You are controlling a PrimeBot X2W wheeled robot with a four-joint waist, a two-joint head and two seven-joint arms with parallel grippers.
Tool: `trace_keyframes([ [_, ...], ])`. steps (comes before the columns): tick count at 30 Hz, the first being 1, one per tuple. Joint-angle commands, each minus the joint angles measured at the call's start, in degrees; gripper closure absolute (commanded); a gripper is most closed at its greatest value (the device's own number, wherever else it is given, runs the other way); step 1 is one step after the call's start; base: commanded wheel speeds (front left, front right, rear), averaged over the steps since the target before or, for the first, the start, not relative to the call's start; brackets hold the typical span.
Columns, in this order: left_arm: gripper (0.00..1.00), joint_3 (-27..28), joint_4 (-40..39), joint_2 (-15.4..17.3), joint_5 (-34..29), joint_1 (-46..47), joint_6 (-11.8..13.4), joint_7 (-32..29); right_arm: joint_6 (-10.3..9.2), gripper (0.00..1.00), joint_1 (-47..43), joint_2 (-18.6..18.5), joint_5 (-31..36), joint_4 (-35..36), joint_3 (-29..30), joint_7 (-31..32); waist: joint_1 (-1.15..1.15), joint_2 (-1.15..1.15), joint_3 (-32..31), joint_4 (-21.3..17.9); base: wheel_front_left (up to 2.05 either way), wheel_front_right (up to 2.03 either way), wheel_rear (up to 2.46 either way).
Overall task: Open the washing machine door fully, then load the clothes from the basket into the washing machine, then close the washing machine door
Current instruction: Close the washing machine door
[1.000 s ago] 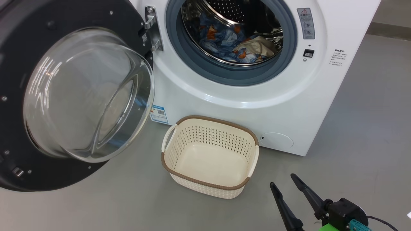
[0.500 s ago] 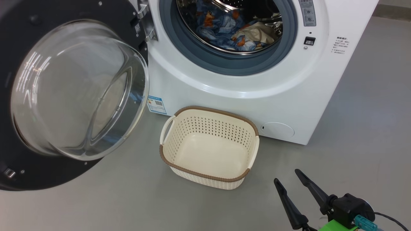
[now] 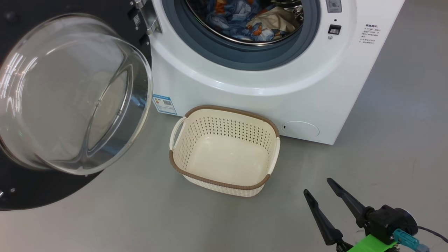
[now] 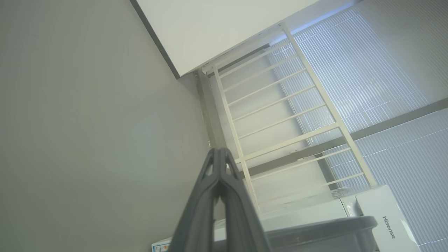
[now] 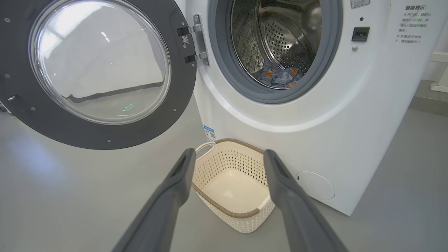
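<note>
With the clothes (image 3: 252, 21) in the drum (image 5: 287, 35) and the basket (image 3: 231, 109) empty, the wide-open washing machine door (image 3: 21, 190) wanted a steady push on its black rim, probably by the closed, empty left gripper, the right gripper being spread and empty

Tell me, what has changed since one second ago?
The head camera moved, so the whole picture slid up and left; the things did not move. Nothing was grasped or released. The door stays open, the clothes stay inside the washing machine, the basket stays empty, the right gripper stays open.
</note>
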State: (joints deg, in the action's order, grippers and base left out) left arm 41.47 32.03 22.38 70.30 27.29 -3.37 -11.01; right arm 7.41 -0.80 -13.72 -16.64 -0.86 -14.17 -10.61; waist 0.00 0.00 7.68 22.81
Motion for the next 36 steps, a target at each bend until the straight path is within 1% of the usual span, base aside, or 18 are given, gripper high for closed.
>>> trace_keyframes([
  [1,1.0,1.07,-0.59,4.24,0.66,1.17,-0.42,-1.7,0.08,0.0,1.51,-0.8,0.84,1.89,-1.04,0.16,0.0,0.0,0.19,-0.06,0.0,0.0,0.0],
  [6,1.0,0.11,1.35,4.61,2.19,1.32,0.2,-6.23,0.08,0.0,1.58,-1.28,1.01,2.89,-1.13,1.14,0.0,0.0,0.69,-0.24,0.0,0.0,0.0],
  [9,1.0,0.33,1.51,4.35,4.09,1.78,-0.05,-8.65,0.08,0.0,1.78,-1.79,0.9,3.38,-1.23,1.51,0.0,0.0,1.0,-0.49,0.0,0.0,0.0],
  [13,1.0,0.78,1.41,4.2,5.47,1.75,0.3,-10.36,0.08,0.0,1.87,-2.49,0.76,3.86,-1.25,2.11,0.0,0.0,1.31,-0.88,0.0,0.0,0.0],
  [18,1.0,2.29,0.84,3.47,8.68,1.73,0.41,-13.15,0.08,0.0,1.86,-3.11,0.64,4.47,-1.23,2.66,0.0,0.0,1.57,-1.48,0.0,0.0,0.0],
  [21,1.0,2.82,0.41,3.08,10.09,1.55,1.16,-14.81,0.08,0.0,1.77,-3.47,0.58,4.83,-1.19,2.97,0.0,0.0,1.74,-1.77,0.0,0.0,0.0],
  [24,1.0,3.42,-0.32,2.46,11.27,1.52,1.64,-15.65,0.08,0.0,1.77,-3.82,0.44,5.08,-1.22,3.15,0.0,0.0,1.9,-1.99,0.0,0.0,0.0],
  [31,1.0,3.77,-1.79,1.59,11.89,0.51,3.2,-16.67,0.08,0.0,1.72,-4.17,0.33,5.41,-1.48,3.46,0.0,0.0,1.94,-2.46,0.0,0.0,0.0],
  [36,1.0,3.24,-2.82,1.37,11.99,-0.47,3.74,-18.32,0.08,0.0,1.52,-4.21,0.33,5.47,-1.46,3.52,0.0,0.0,1.83,-2.47,0.0,0.0,0.0],
])
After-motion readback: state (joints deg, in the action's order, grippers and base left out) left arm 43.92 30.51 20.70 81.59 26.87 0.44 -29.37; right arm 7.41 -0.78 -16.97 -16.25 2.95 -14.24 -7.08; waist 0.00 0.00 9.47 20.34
